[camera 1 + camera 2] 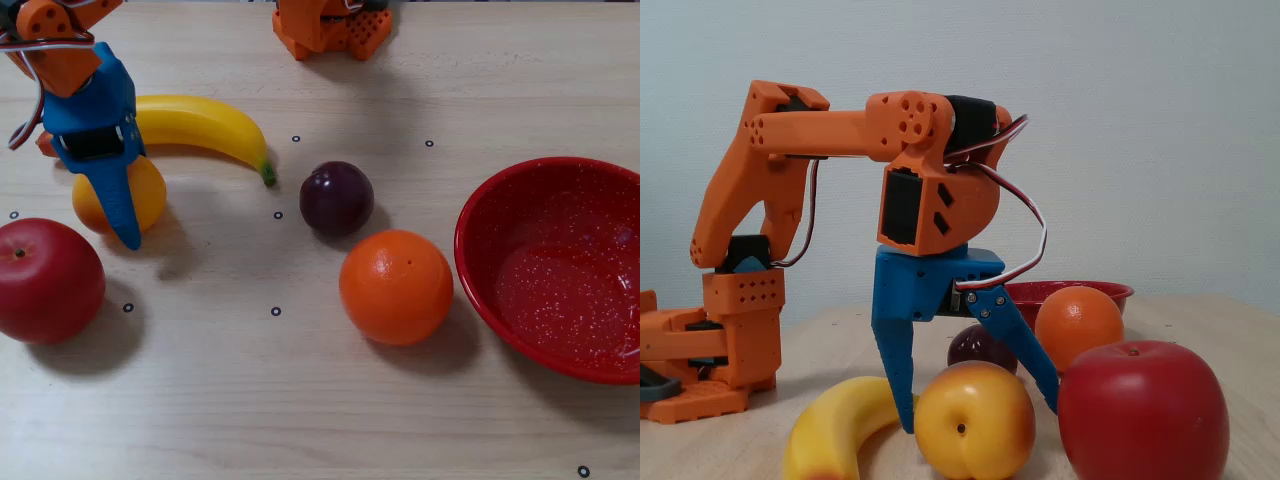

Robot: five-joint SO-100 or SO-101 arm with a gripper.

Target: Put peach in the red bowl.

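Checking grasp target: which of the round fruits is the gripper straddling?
The peach: small, yellow-orange, beside the banana, sitting between the open gripper fingers. The apple, plum and orange lie apart from it.

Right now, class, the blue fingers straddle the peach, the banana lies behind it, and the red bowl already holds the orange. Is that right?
One detail is wrong: the red bowl is empty. In a fixed view from above, the orange sits on the table just beside the bowl's rim, not in it. The rest stands: the blue fingers straddle the peach, with the banana behind it.
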